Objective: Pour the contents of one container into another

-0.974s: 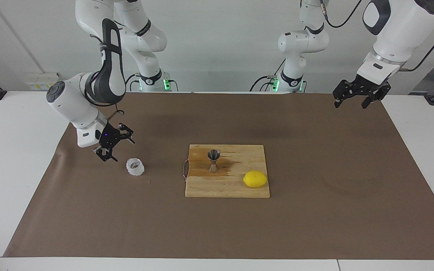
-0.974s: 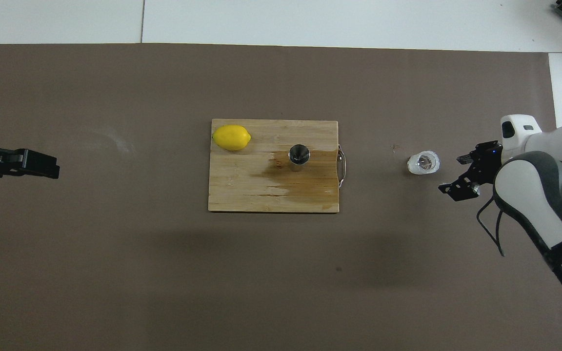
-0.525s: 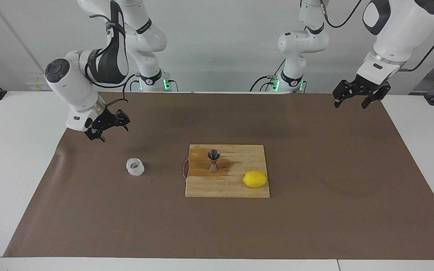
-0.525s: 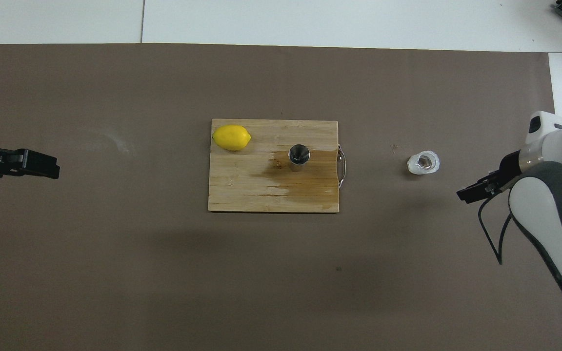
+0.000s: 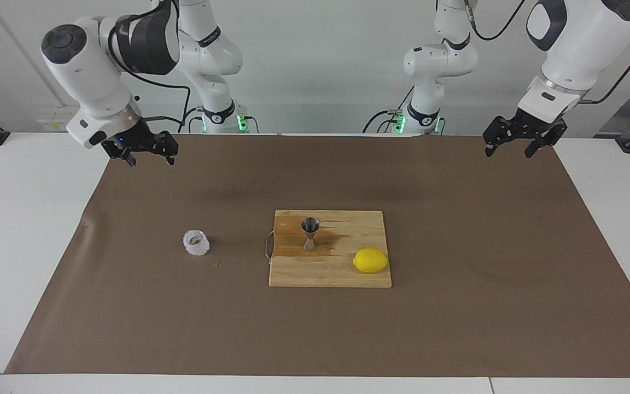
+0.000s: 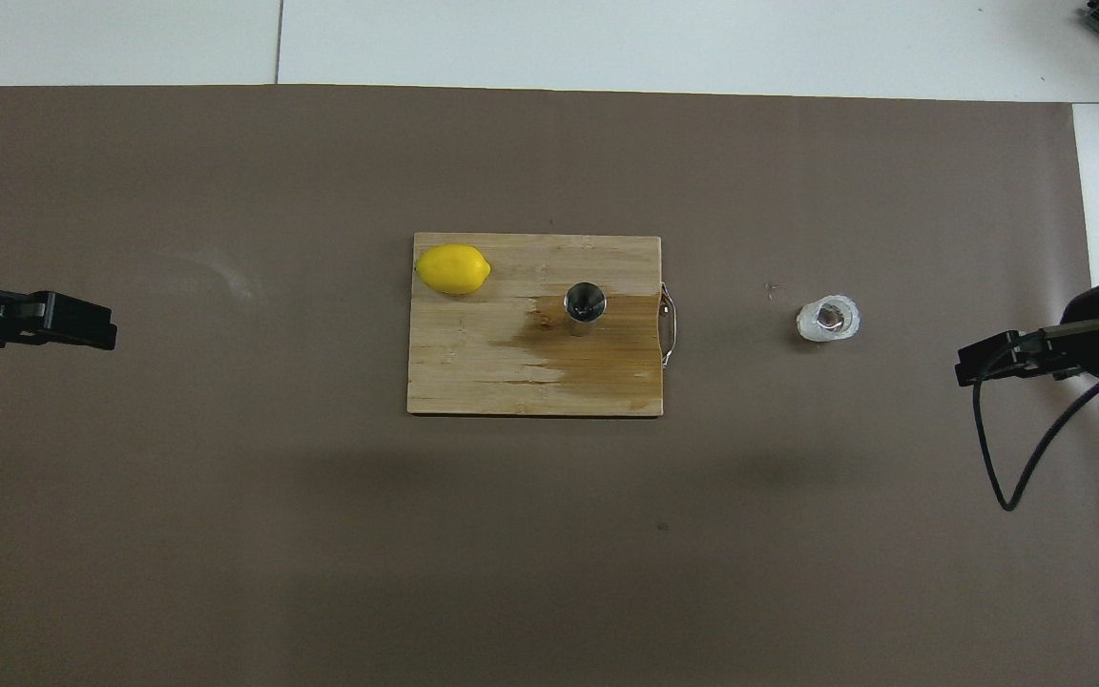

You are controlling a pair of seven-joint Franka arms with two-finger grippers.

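Inspecting, we find both claws released and empty: right claw (image 5: 141, 152) and left claw (image 5: 518, 143) raised over the bench's ends; cup (image 5: 196, 243) sits upright toward the right arm's end; jigger (image 5: 310, 233) stands on the board (image 5: 348, 273), seemingly placed to receive the pour.

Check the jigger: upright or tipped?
Upright. The steel jigger stands on its lower cone on the cutting board, its open mouth facing up in the overhead view.

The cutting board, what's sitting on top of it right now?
On the cutting board stand the steel jigger, upright on a dark wet-looking stain, and a lemon at one corner. The wood directly beneath them is covered.
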